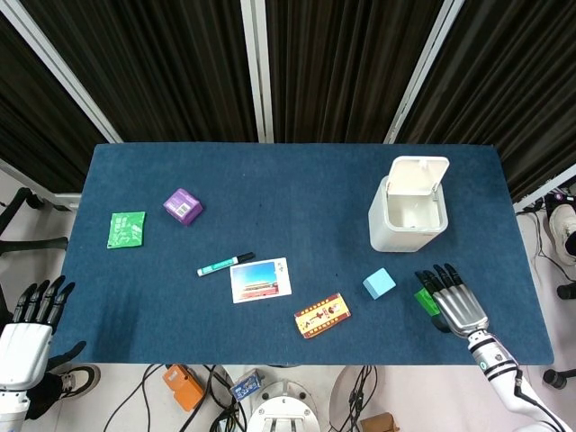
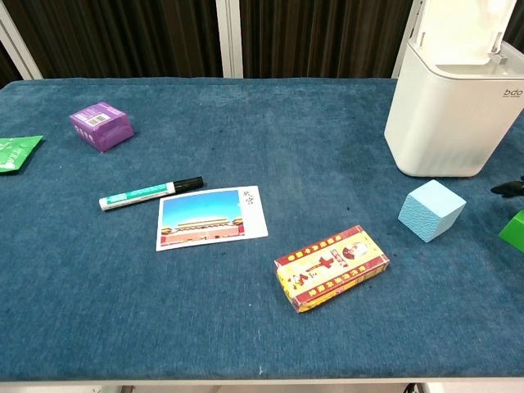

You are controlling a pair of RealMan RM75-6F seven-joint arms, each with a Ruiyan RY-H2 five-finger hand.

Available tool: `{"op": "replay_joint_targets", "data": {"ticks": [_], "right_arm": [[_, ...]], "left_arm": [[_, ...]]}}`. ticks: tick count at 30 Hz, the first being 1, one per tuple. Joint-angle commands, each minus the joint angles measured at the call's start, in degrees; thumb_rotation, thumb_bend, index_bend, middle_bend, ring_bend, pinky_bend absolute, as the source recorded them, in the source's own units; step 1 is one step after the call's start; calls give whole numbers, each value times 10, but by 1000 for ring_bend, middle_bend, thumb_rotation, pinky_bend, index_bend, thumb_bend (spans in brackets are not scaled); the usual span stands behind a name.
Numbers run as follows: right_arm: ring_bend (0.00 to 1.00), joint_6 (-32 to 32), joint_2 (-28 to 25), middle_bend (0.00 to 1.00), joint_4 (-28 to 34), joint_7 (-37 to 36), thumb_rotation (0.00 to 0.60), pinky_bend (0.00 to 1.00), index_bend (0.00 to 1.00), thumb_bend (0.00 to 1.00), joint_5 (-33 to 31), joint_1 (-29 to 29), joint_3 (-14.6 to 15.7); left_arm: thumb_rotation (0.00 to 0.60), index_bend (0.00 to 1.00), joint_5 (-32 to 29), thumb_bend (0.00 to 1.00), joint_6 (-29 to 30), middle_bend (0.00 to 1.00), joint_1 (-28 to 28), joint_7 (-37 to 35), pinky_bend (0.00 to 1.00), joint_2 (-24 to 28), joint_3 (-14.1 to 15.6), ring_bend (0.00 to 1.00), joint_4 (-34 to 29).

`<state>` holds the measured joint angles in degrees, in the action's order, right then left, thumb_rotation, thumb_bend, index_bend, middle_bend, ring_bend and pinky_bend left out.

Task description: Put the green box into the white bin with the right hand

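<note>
The green box [image 1: 423, 300] lies near the table's front right edge, mostly covered in the head view; in the chest view only its corner [image 2: 516, 231] shows at the right border. My right hand [image 1: 452, 301] hovers over the box's right side with its fingers stretched out and apart, holding nothing. One dark fingertip [image 2: 508, 188] pokes into the chest view just above the box. The white bin [image 1: 396, 236] stands lid-up behind the box, also seen as the white bin [image 2: 442, 123] at upper right. My left hand [image 1: 27, 326] is off the table's front left corner, fingers spread and empty.
A light blue cube [image 1: 379, 283] sits just left of the green box, between it and a red-and-yellow box [image 1: 321, 315]. A postcard [image 1: 260, 279], a marker [image 1: 225, 264], a purple box [image 1: 183, 206] and a green packet [image 1: 126, 229] lie further left.
</note>
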<state>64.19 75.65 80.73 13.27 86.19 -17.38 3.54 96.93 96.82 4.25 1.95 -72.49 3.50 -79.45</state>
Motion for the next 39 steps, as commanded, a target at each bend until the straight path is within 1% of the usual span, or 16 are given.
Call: {"op": "replay_joint_targets", "data": {"ticks": [1, 3, 5, 9, 12, 13, 19, 22, 26, 29, 32, 33, 35, 36, 37, 39], "right_arm": [[584, 24, 11, 660, -14, 5, 600, 636, 620, 391, 4, 8, -6], [643, 40, 13, 715, -16, 7, 600, 697, 695, 391, 6, 12, -11], [666, 65, 13, 735, -13, 0, 600, 722, 724, 391, 15, 17, -17], [672, 142, -2, 739, 8, -32, 600, 728, 729, 391, 50, 28, -34], [659, 181, -23, 739, 46, -33, 600, 725, 711, 392, 61, 29, -56], [652, 192, -33, 739, 69, -32, 600, 722, 703, 392, 61, 24, -72], [616, 145, -73, 739, 181, 10, 600, 693, 661, 391, -21, -32, -165], [591, 106, -65, 739, 195, 58, 600, 668, 642, 391, -80, -69, -202], [553, 73, -40, 720, 185, 123, 600, 619, 621, 391, -142, -105, -220], [496, 61, -26, 647, 176, 144, 600, 587, 546, 391, -170, -118, -221], [383, 44, -27, 478, 170, 131, 600, 561, 328, 391, -178, -123, -214], [318, 36, -30, 394, 170, 124, 600, 531, 198, 391, -180, -124, -210], [210, 23, -39, 265, 173, 121, 600, 448, 52, 389, -186, -125, -204], [149, 19, -45, 193, 178, 122, 600, 396, 6, 380, -191, -125, -201], [100, 18, -48, 132, 182, 120, 600, 354, 0, 364, -191, -125, -200], [45, 23, -57, 66, 189, 120, 600, 307, 0, 328, -188, -121, -195]], "left_arm": [[600, 0, 0, 61, 0, 0, 0, 1, 20, 0, 0, 0, 0], [600, 0, 1, 61, -1, 0, 0, 1, 19, -1, 1, 0, 0], [600, 0, 1, 61, -1, 0, 0, 1, 20, -1, 0, 0, 0], [600, 0, 0, 61, -1, 0, -1, 2, 19, -1, 0, 0, 0], [600, 0, -2, 61, -6, 0, -2, 4, 19, -1, 0, 0, -1], [600, 0, -2, 61, -9, 0, -3, 6, 19, -2, 0, 0, -1], [600, 0, -2, 61, -12, 0, -5, 12, 19, -3, 0, 0, -4], [600, 0, -5, 61, -12, 0, -5, 11, 20, -2, -2, 0, -4], [600, 0, -9, 61, -15, 0, -6, 7, 20, 0, -3, 0, -4], [600, 0, -9, 61, -15, 0, -6, 4, 19, 3, -3, 0, -5], [600, 0, -8, 61, -13, 0, -6, 0, 20, 6, -2, 0, -5], [600, 0, -8, 61, -11, 0, -5, -2, 20, 6, -3, 0, -5], [600, 0, -8, 61, -9, 0, -4, -3, 19, 7, -3, 0, -5], [600, 0, -8, 61, -8, 0, -4, -4, 19, 7, -3, 0, -5], [600, 0, -7, 60, -8, 0, -4, -4, 20, 7, -2, 0, -5], [600, 0, -6, 61, -6, 0, -3, -5, 20, 7, -2, 0, -4]]}}
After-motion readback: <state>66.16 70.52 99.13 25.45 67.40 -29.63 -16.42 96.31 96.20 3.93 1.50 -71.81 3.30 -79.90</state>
